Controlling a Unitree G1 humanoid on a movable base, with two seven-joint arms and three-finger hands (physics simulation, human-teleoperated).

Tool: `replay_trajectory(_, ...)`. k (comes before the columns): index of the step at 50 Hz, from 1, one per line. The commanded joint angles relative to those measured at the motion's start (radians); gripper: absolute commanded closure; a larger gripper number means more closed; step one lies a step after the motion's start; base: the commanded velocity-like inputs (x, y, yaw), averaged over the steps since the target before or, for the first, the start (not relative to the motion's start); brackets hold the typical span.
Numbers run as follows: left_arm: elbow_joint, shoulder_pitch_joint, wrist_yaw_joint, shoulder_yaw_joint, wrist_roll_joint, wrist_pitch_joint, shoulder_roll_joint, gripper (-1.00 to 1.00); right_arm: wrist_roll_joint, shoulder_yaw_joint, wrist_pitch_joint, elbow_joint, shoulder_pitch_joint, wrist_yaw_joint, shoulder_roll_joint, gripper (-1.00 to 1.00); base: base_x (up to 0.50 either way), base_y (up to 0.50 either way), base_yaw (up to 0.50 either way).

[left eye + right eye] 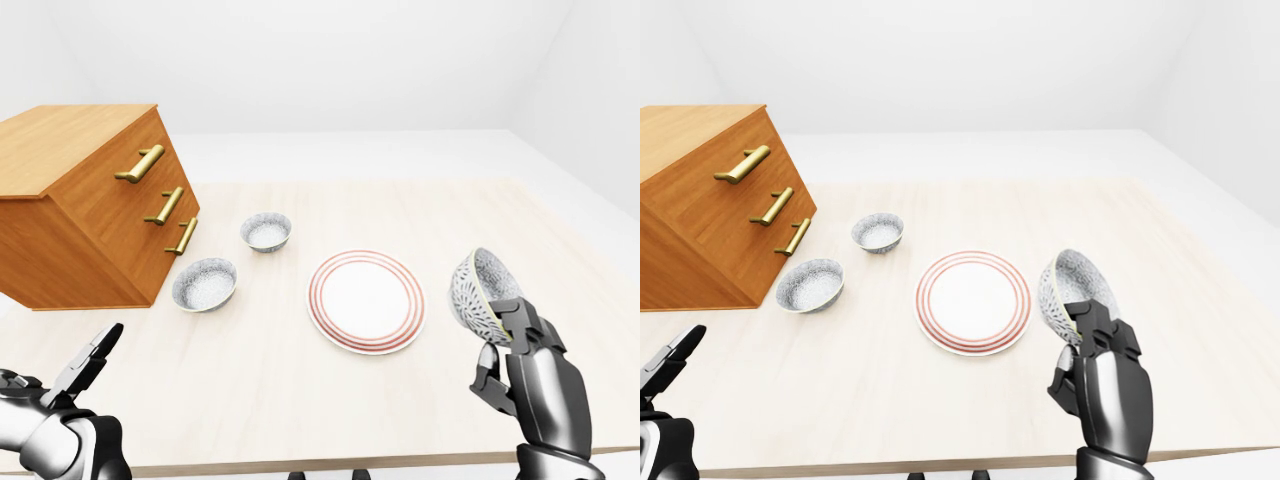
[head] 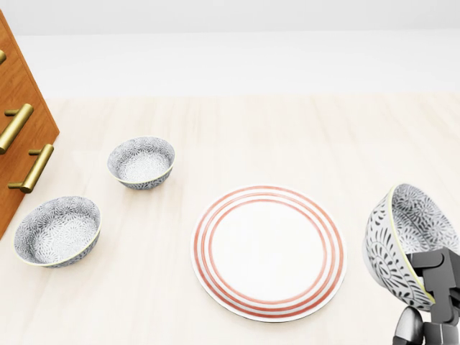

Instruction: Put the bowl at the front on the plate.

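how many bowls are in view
3 grey-patterned ceramic bowls: held bowl, tilted in the right hand, right of the red-ringed plate; upper bowl and lower bowl left of it in head view.

Your right hand (image 1: 523, 362) stood raised, fingers closed on the bowl (image 1: 474, 288); your left hand (image 1: 72, 385) hung low, fingers open.

Held bowl (image 2: 402, 230): dense grey-and-white flower print inside and out, with a pale yellow rim.
Plate (image 2: 268, 251): white, with thin red rings round its border.
Near-left bowl (image 2: 57, 230): the same grey flower print.
Far bowl (image 2: 141, 162): that print again.
Chest (image 1: 90, 200): warm orange-brown wood grain.
Handles (image 1: 140, 163): brassy gold.
Table (image 2: 287, 136): pale, washed-out wood grain.
My right hand (image 1: 520, 360): dark grey fingers, glossy grey metal behind them.
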Motion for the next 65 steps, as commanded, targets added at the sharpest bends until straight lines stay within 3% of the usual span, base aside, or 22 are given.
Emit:
replay_trajectory(1, 0.0, 0.0, 0.0, 0.0, 0.0, 0.0, 0.0, -1.0, 0.011, -0.017, 0.0, -0.01, 0.0, -0.01, 0.019, 1.0, 0.0, 0.0, 0.0)
replay_trajectory(5, 0.0, 0.0, 0.0, 0.0, 0.0, 0.0, 0.0, -1.0, 0.01, -0.019, 0.0, -0.009, 0.0, -0.008, 0.022, 1.0, 0.0, 0.0, 0.0)
replay_trajectory(10, 0.003, 0.0, 0.0, -0.002, 0.0, 0.0, 0.0, -1.0, -0.234, 0.048, 0.0, 0.013, -0.148, 0.142, 0.0, 1.0, 0.0, 0.0, 0.0)
replay_trajectory(15, 0.012, -0.002, 0.0, -0.003, 0.0, 0.0, 0.002, -1.0, -0.299, 0.094, 0.0, 0.036, -0.318, 0.279, -0.02, 1.0, 0.0, 0.0, 0.0)
replay_trajectory(22, 0.006, -0.002, 0.0, -0.002, 0.002, 0.0, 0.001, -1.0, -0.53, 0.128, 0.0, 0.116, -0.423, 0.356, -0.062, 1.0, 0.0, 0.0, 0.0)
replay_trajectory(27, 0.0, -0.001, 0.0, -0.002, 0.003, 0.0, 0.0, -1.0, -0.671, 0.132, 0.0, 0.155, -0.536, 0.448, -0.052, 1.0, 0.0, 0.0, 0.0)
replay_trajectory(43, 0.007, -0.003, 0.0, -0.003, 0.0, 0.0, 0.001, -1.0, -0.966, 0.128, 0.0, 0.253, -0.623, 0.453, -0.055, 1.0, 0.0, 0.0, 0.0)
replay_trajectory(50, 0.006, -0.002, 0.0, -0.001, -0.001, 0.0, 0.0, -1.0, -1.003, 0.209, 0.0, 0.317, -0.664, 0.445, -0.047, 1.0, 0.0, 0.0, 0.0)
replay_trajectory(58, -0.01, 0.002, 0.0, 0.004, -0.007, 0.0, 0.0, -1.0, -1.003, 0.379, 0.0, 0.357, -0.705, 0.476, -0.135, 1.0, 0.0, 0.0, 0.0)
replay_trajectory(65, 0.003, 0.0, 0.0, 0.0, -0.004, 0.0, 0.001, -1.0, -1.003, 0.429, 0.0, 0.359, -0.669, 0.451, -0.129, 1.0, 0.0, 0.0, 0.0)
